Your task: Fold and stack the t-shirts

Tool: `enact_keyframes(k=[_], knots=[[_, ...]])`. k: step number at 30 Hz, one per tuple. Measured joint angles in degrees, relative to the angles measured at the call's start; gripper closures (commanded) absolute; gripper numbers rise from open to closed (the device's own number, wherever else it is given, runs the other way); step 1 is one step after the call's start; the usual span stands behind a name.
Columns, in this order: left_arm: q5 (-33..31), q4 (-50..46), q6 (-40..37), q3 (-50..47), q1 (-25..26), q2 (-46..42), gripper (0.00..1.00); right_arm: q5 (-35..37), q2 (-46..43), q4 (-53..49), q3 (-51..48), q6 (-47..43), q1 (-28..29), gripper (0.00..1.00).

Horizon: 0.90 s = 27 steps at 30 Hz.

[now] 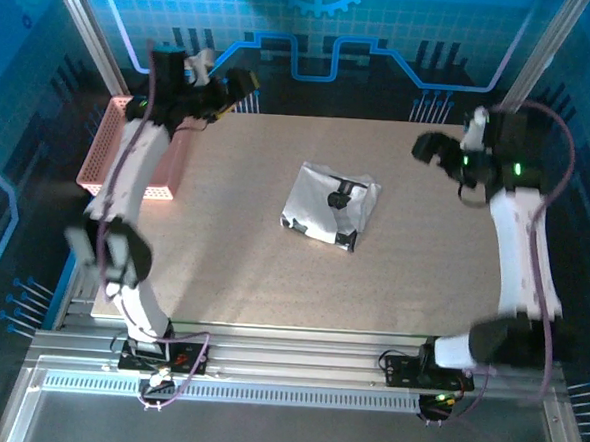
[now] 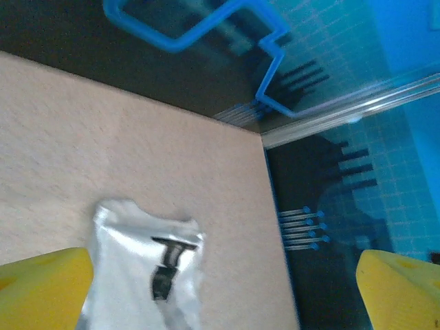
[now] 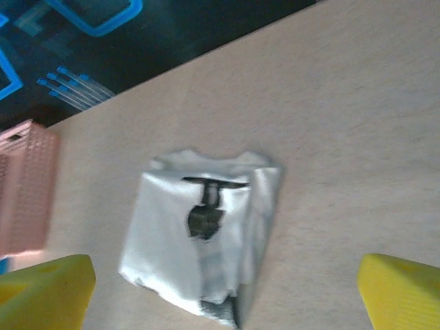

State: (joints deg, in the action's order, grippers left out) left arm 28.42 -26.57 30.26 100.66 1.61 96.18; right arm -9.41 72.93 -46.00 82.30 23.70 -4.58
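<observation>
Overhead, shows the white t-shirt (image 1: 328, 205) folded into a small packet near the middle of the surface (image 1: 262, 269), black print up; places the left claw (image 1: 241, 85) over the far left corner, near the pink basket (image 1: 104, 147), and the right claw (image 1: 432, 147) by the far right edge, both well apart from the shirt; from the left wrist, catches yellow fingers (image 2: 41, 289) spread wide at either side, released, gripping nothing, with the t-shirt lying below on the surface; from the right wrist, finds yellow fingertips (image 3: 402, 292) likewise spread wide, released and empty, the folded t-shirt flat beneath, the basket off to the left.
</observation>
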Motion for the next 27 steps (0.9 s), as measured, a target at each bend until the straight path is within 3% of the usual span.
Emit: enact_keyframes(k=[3, 5, 11, 17, 27], knots=[[-8.94, 5.66, -4.74, -19.45, 0.04, -12.48, 0.01, 6.84, -12.92, 5.99, -17.84, -1.7, -0.42, 0.0], [-15.06, 9.9, -6.93, -31.8, -0.33, -16.96, 0.01, 11.06, -16.48, 11.5, -28.72, -1.97, -0.48, 0.0], [-29.79, 19.67, -13.46, -57.55, -2.27, -18.38, 0.01, 21.57, -17.0, 28.96, -53.51, -3.32, 0.37, 0.0], [-37.24, 39.93, -18.4, -70.29, -2.38, -22.08, 0.01, 27.28, -16.92, 49.27, -61.94, -7.37, 1.95, 0.0], [-36.3, 61.4, -23.39, -75.34, -3.26, -21.57, 0.01, 28.5, -5.79, 77.64, -65.88, -13.84, 5.29, 0.0]])
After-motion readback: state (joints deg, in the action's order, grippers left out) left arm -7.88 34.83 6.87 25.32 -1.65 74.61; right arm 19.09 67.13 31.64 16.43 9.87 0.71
